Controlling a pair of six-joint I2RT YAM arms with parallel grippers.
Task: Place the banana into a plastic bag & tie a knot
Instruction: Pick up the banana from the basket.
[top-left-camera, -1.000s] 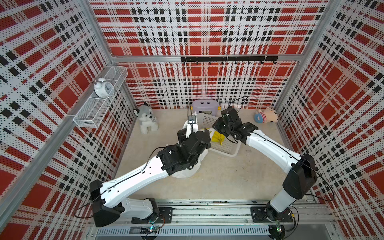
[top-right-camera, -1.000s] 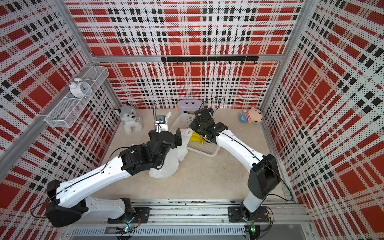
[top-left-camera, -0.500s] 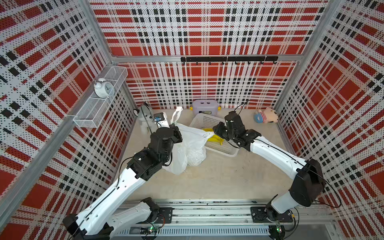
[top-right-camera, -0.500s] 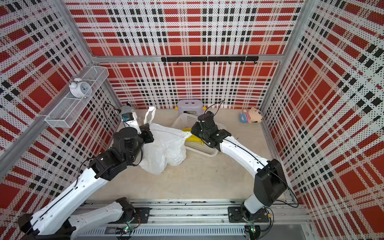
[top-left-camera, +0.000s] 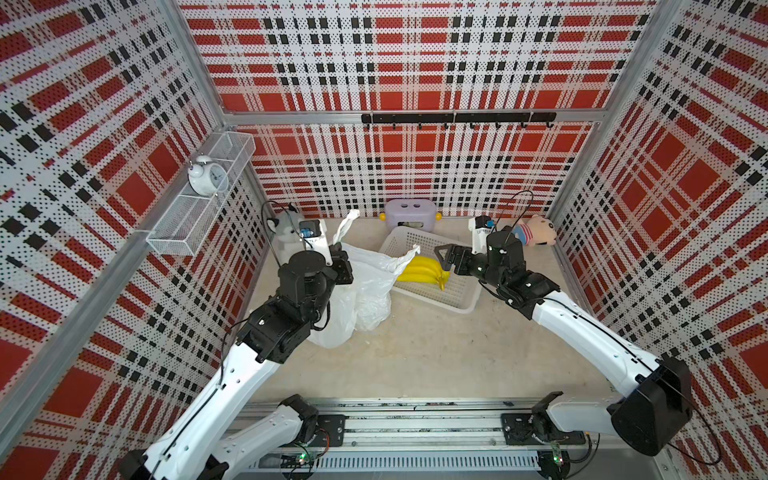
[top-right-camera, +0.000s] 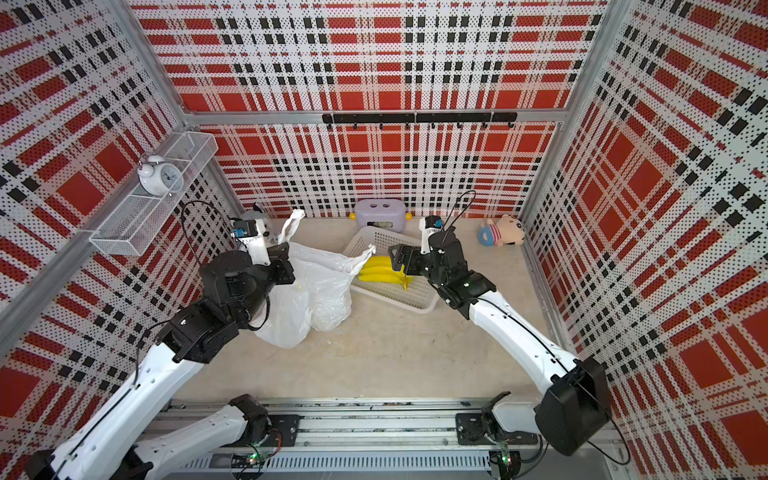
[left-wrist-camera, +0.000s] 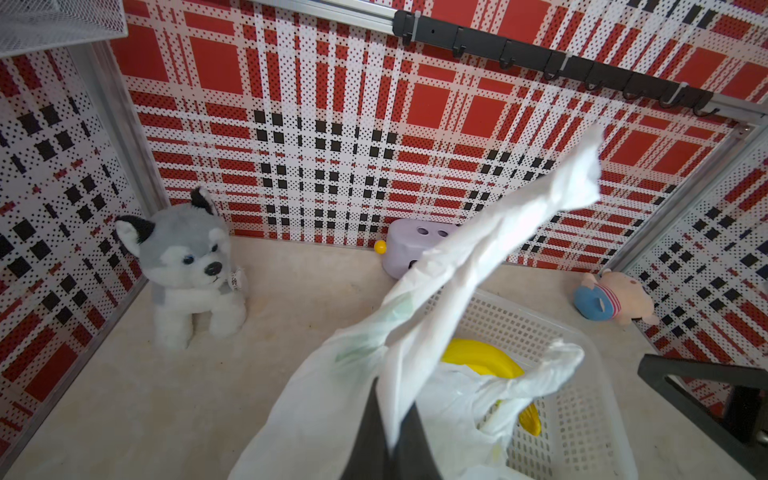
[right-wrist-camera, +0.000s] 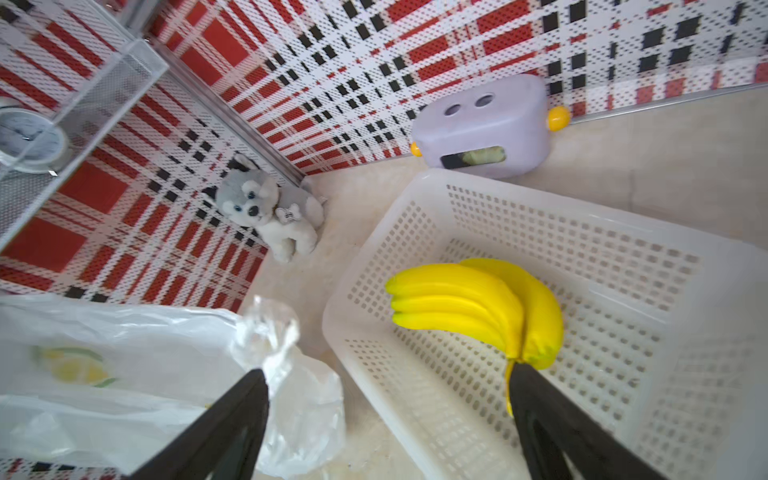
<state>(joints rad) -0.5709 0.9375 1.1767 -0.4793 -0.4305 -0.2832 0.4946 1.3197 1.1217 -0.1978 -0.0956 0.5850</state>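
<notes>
The banana (top-left-camera: 422, 270) (top-right-camera: 380, 270) (right-wrist-camera: 469, 307) is a yellow bunch lying in the white lattice basket (top-left-camera: 457, 299). Left of the basket the plastic bag (top-left-camera: 365, 286) (top-right-camera: 316, 286) (right-wrist-camera: 124, 374) hangs from my left gripper. My left gripper (top-left-camera: 347, 266) (left-wrist-camera: 392, 411) is shut on one bag handle (left-wrist-camera: 519, 208), which rises past its fingers. The other handle (top-left-camera: 409, 253) droops over the basket rim beside the banana. My right gripper (top-left-camera: 446, 259) (right-wrist-camera: 388, 372) hangs open above the basket, holding nothing. No knot is in view; the handles stand apart.
A husky plush (top-left-camera: 286, 232) stands in the back left corner behind my left wrist. A purple toy box (top-left-camera: 409, 214) sits against the back wall and a pig plush (top-left-camera: 536, 235) lies at the back right. A wire shelf (top-left-camera: 199, 208) holds an alarm clock on the left wall.
My left gripper shut on a bag handle and the arm swung left and back, dragging the bag along. My right gripper opened, let go of the bag and drew right over the basket.
</notes>
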